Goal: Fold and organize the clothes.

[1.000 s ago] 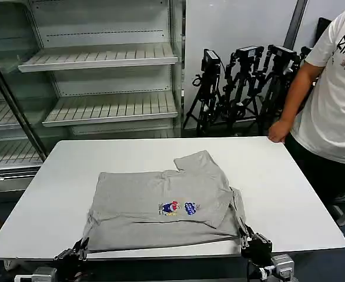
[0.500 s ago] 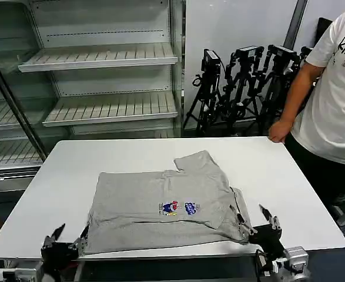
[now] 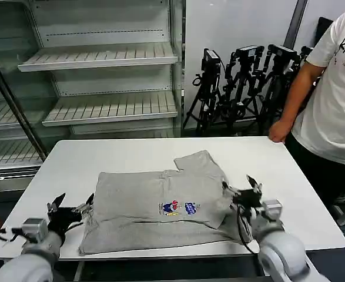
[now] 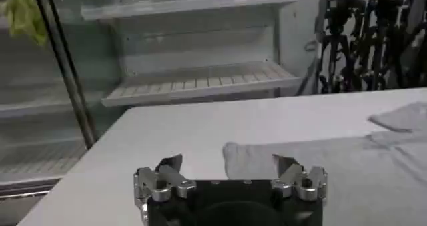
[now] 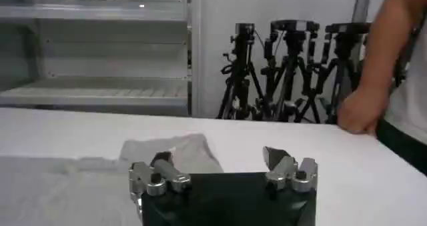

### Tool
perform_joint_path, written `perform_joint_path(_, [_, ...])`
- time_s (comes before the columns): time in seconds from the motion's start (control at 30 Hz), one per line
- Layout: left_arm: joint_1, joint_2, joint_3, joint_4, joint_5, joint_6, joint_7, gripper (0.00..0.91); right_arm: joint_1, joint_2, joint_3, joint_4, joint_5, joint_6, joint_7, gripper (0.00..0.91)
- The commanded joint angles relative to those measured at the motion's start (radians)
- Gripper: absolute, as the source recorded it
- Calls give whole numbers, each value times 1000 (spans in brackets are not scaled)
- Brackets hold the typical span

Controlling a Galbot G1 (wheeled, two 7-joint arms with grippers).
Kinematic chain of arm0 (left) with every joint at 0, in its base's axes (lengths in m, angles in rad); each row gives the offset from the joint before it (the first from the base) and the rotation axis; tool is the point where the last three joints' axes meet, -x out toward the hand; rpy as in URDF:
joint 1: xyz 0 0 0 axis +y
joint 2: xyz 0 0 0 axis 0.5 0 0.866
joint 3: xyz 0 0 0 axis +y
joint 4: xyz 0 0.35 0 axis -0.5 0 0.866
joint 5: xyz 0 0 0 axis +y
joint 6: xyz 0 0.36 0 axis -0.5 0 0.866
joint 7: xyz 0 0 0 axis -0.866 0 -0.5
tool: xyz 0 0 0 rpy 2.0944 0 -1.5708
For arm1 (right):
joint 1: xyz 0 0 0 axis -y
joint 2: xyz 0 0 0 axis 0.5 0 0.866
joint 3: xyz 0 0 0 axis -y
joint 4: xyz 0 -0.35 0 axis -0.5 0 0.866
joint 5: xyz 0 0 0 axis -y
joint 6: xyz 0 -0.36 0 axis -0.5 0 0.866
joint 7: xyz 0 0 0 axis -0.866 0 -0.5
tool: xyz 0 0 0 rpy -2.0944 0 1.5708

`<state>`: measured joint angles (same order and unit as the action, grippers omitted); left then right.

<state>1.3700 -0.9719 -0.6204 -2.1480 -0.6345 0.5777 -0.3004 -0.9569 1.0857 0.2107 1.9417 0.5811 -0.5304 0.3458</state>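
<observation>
Head view: grey T-shirt (image 3: 166,208) lies folded on the counter (image 3: 101,158); left gripper (image 3: 72,205) at nine o'clock, right gripper (image 3: 241,189) at three, jaws spread.

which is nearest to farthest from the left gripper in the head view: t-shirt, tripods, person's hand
From the left gripper, at the table's near left edge:
1. T-shirt, right beside it, mid-table.
2. Person's hand, on the table's far right corner.
3. Tripods, on the floor beyond the table, back right.
The hand and tripods are fairly close to call, but the tripods stand behind the table.
</observation>
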Motion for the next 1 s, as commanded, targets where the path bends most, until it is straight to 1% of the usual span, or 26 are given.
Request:
perform_joint_path(0.03, [-351,104,188,295,-68,4,-16,907,407,89,-191,-359,42,-47,20,907])
perform_joint_path(0.23, [-459,111,272,410,-84,4,-15,907,530,152,-244,-532,42,-48,21,907])
perform_joint_path(0.47, [-540,103,364,501,-141,6,-17,907,592,203,-265,-680,39,-49,25,907])
perform_joint_path(0.67, [-573,93,402,541,-218,6,-15,907,600,219,-278,-749,48,-50,21,907])
perform_joint_path(0.87, [-594,82,435,566,-239,7,-15,907,596,226,-282,-810,60,-51,16,907])
perform_joint_path(1.0, [-596,80,451,561,-245,7,-14,907,596,229,-280,-834,94,-52,17,907])
